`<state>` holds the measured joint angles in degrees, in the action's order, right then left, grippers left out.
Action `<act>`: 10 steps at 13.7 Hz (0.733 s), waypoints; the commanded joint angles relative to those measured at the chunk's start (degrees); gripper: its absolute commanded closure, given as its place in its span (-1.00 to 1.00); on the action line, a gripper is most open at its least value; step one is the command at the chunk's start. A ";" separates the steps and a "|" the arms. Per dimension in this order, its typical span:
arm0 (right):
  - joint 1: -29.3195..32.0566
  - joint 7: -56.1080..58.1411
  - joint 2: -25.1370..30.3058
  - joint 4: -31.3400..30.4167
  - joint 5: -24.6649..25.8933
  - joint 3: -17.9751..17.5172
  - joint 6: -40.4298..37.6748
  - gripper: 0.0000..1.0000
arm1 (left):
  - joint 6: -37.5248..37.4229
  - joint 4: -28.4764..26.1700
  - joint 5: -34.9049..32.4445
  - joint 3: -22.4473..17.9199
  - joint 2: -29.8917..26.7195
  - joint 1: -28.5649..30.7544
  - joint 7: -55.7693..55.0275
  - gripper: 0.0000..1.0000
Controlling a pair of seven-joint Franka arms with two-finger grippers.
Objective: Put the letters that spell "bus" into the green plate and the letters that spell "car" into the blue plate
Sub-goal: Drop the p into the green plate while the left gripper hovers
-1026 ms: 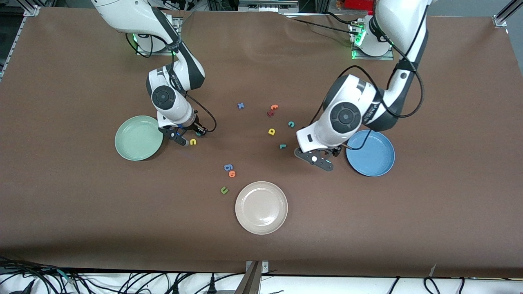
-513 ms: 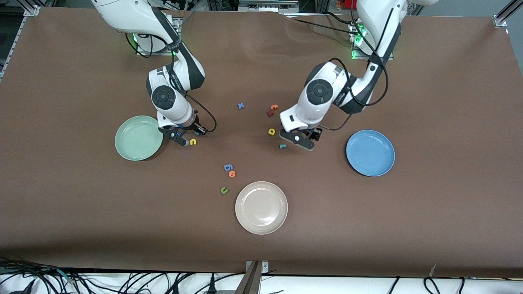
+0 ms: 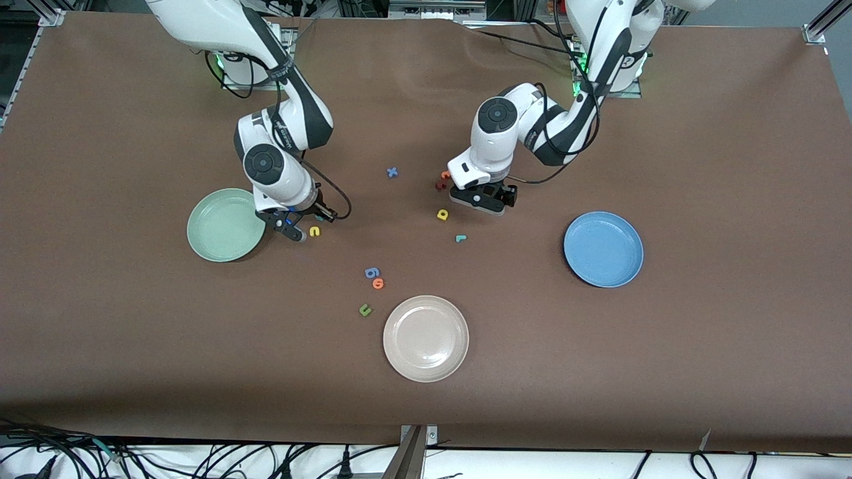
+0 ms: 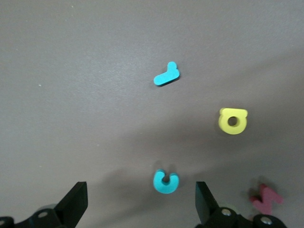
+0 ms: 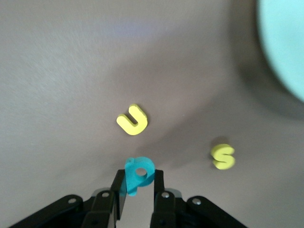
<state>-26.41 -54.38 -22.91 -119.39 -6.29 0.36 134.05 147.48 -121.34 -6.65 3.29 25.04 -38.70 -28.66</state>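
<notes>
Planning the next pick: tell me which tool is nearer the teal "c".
Left. The left tool hangs open right over the teal "c"; the right tool is beside the green plate, gripping the teal-blue "b".

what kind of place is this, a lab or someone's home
Most likely a robotics lab: two Franka arms are bolted along one edge of a brown-covered table, cables trail at the edge nearest the front camera, and foam letters and plates, such as the blue plate, are laid out for sorting.

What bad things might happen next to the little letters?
1. The right gripper pinches the teal "b" between its fingertips, but it might slip out before reaching the green plate.
2. The left gripper hangs open over the teal "c"; closing off-centre might flick it toward the yellow "a".
</notes>
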 commanded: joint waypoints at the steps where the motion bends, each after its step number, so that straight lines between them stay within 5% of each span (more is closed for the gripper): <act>1: -0.13 1.90 1.55 8.18 -0.30 3.32 -13.59 1.00 | 4.99 -1.88 -1.78 -0.22 0.70 -1.11 -4.72 -0.99; 5: -0.13 17.42 2.52 12.61 -0.30 12.36 -24.18 1.00 | 9.31 -4.25 -1.78 -0.22 2.47 -2.08 -5.70 -0.98; 10: 0.75 38.35 1.30 9.54 -0.74 22.39 -24.02 1.00 | 9.58 -4.35 -1.78 -0.22 2.73 -1.65 -5.70 -0.98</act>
<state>-25.85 -22.62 -20.90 -108.37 -6.27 20.58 109.48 156.25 -125.11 -6.65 3.24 28.27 -40.57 -32.96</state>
